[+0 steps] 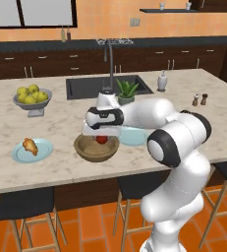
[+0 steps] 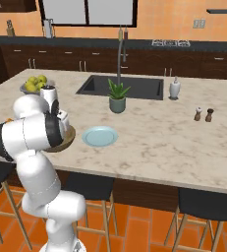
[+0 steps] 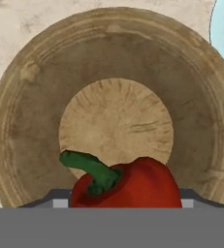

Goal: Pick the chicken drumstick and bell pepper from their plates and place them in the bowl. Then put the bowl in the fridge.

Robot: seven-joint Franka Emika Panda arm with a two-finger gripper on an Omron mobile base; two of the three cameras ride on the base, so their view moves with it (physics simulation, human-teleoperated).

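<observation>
My gripper (image 1: 101, 136) is shut on the red bell pepper (image 1: 101, 140), holding it just above the inside of the wooden bowl (image 1: 85, 150). In the hand view the bell pepper (image 3: 128, 186), with its green stem, sits between the two fingers of the gripper (image 3: 120, 199) over the bowl (image 3: 21, 121). The chicken drumstick (image 1: 30, 146) lies on the left pale-blue plate (image 1: 42, 151). The other plate (image 1: 134, 138) is bare, right of the bowl, also seen as the plate (image 2: 100, 136). My arm half hides the bowl (image 2: 68, 140). The fridge is out of view.
A grey footed bowl of yellow-green fruit (image 1: 32, 97) stands at the back left. The sink (image 1: 85, 86), faucet (image 1: 110, 59) and a potted plant (image 1: 127, 91) lie behind the bowl. A soap dispenser (image 1: 162, 81) and two shakers (image 1: 199, 100) stand to the right. Stools (image 1: 24, 204) line the counter's front.
</observation>
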